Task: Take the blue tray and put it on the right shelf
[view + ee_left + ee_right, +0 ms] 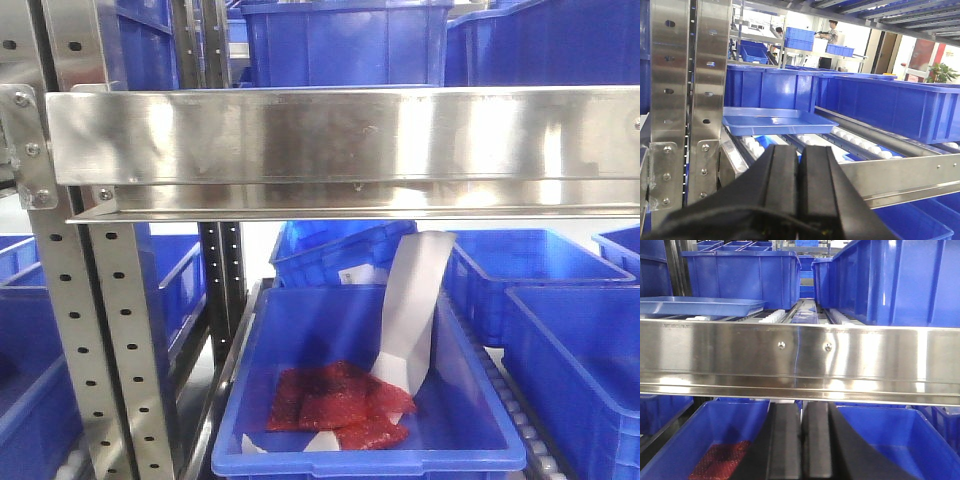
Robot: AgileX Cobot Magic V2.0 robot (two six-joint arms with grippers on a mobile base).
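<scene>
- Blue tray (777, 120) sits flat on the white rollers (860, 144) of the right shelf (905, 175), at the shelf's left end, just beside the perforated grey uprights (687, 100). Nothing grips it.
- Right wrist view: same blue tray (700, 306) at upper left, resting behind the steel front rail (800, 360), its rim just above the rail's top edge.
- Deep dark-blue bins (890, 107) stand on the same shelf, behind and right of the tray; one wall is directly behind the tray's far rim, touching or not: can't tell.
- Left gripper (799, 170): black fingers pressed together, no gap, nothing between them. Sits low in front of the rail, apart from the tray.
- Right gripper (801, 440): fingers closed together with only a thin seam, holding nothing. Below the front rail, over a lower bin.
- Front view: steel rail (340, 140) spans the frame, bolted to the left upright (75, 330); tray not visible here.
- Lower bin (350, 400) under the shelf holds red mesh-like packets (340, 405) near its front and a white paper strip (415, 310) leaning on its right wall.
- More blue bins (560, 330) to the right on the lower level.
- Background in left wrist view: a person (832, 32) standing behind a rack with blue bins on it, and a potted plant (942, 72) at far right.
</scene>
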